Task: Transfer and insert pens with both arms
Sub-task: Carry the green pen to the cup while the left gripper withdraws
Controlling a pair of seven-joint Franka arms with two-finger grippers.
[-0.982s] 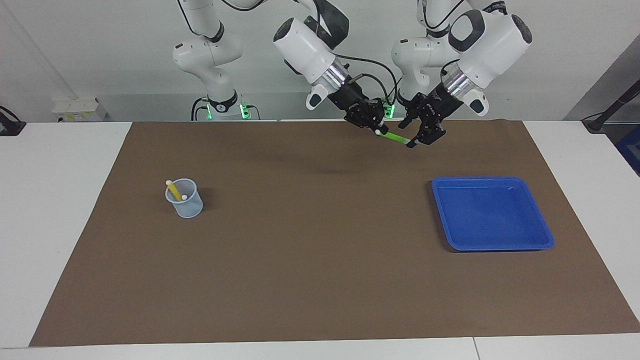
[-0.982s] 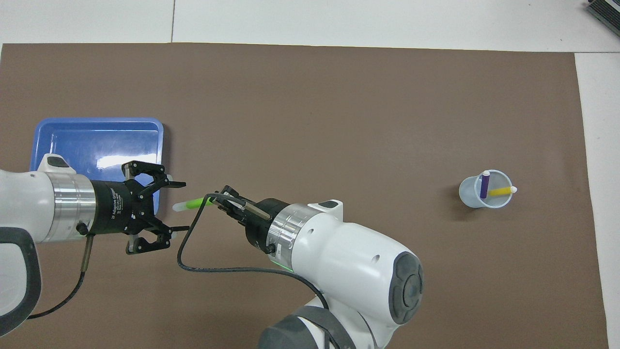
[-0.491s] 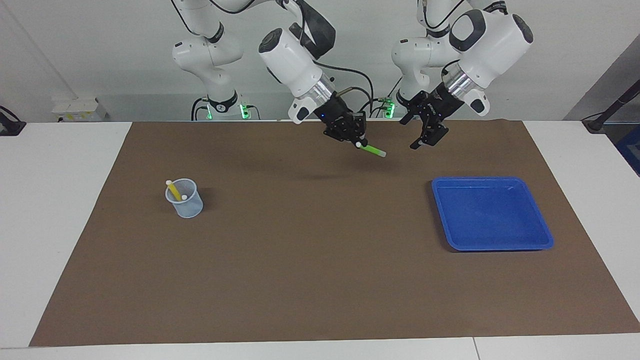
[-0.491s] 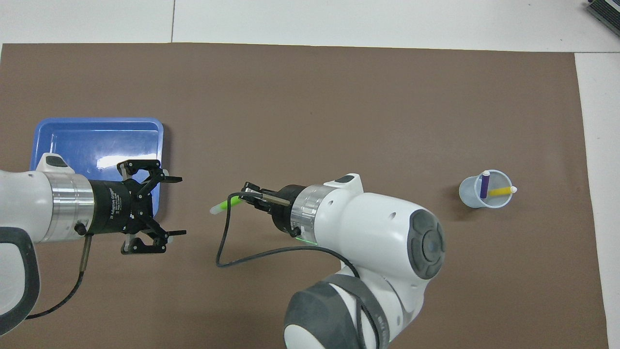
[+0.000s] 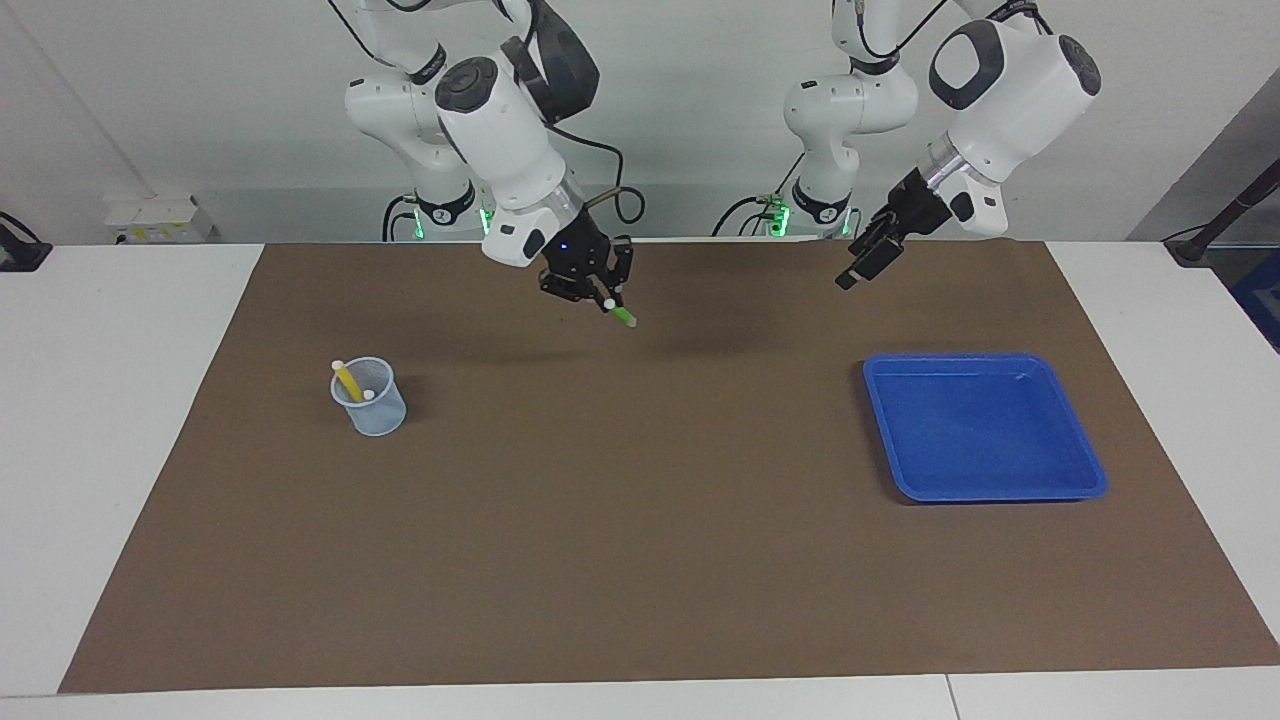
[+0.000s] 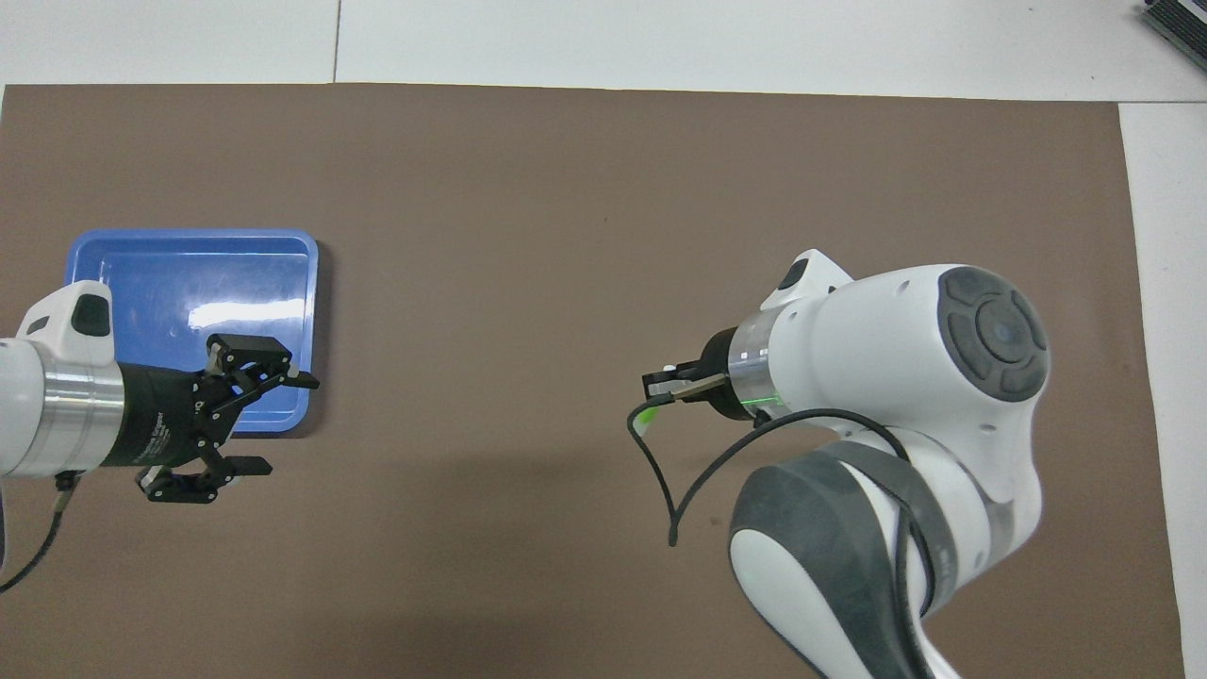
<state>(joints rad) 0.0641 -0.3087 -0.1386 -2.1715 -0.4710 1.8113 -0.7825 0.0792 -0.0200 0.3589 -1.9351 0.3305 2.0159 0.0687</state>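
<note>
Right gripper [image 5: 606, 300] clamped on thin green marker pen [image 5: 624, 317], over brown mat [image 5: 640, 560]. Left gripper [image 5: 862, 268] spread wide, holding nothing.

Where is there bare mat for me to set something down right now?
The brown mat is bare between the cup and the blue tray, and on to its edge farthest from the robots. The tray itself holds nothing. Busier near the robots: right gripper carries the green pen; left gripper hangs open.

Cup [image 5: 369, 398] hidden under right arm [image 6: 896, 377] in overhead view. Purple pen not findable in facing view, too small to tell. Most of green pen [image 6: 645, 418] covered by right gripper [image 6: 660, 391] from above. Left arm [image 6: 57, 415] cut off at overhead edge. Both arm bases out of overhead view.
</note>
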